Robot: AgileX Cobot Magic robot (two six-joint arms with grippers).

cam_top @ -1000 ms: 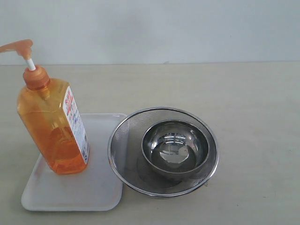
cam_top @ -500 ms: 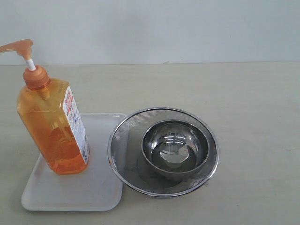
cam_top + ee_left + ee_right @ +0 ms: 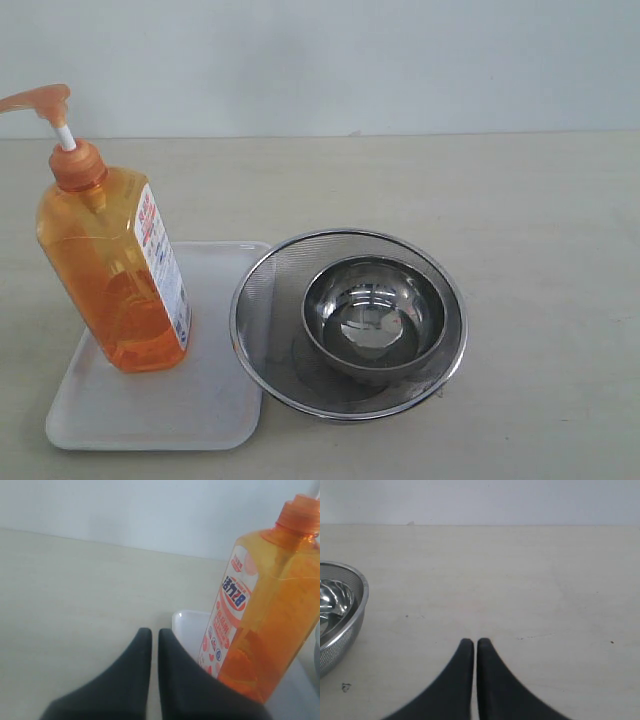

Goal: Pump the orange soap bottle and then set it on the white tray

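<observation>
The orange soap bottle (image 3: 110, 270) stands up on the white tray (image 3: 200, 400), beside a round strainer (image 3: 268, 290) with a bowl (image 3: 375, 320) in it. The left fingers (image 3: 132, 665) are pressed together near the bottle and hold nothing. The right fingers (image 3: 457, 680) are pressed together over the table (image 3: 520, 250), empty too.

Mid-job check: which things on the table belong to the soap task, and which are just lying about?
Part of the job:
- orange soap bottle, standing upright on the tray
- white tray, under the bottle

Just lying about:
- mesh strainer, beside the tray
- steel bowl, sitting inside the strainer
</observation>
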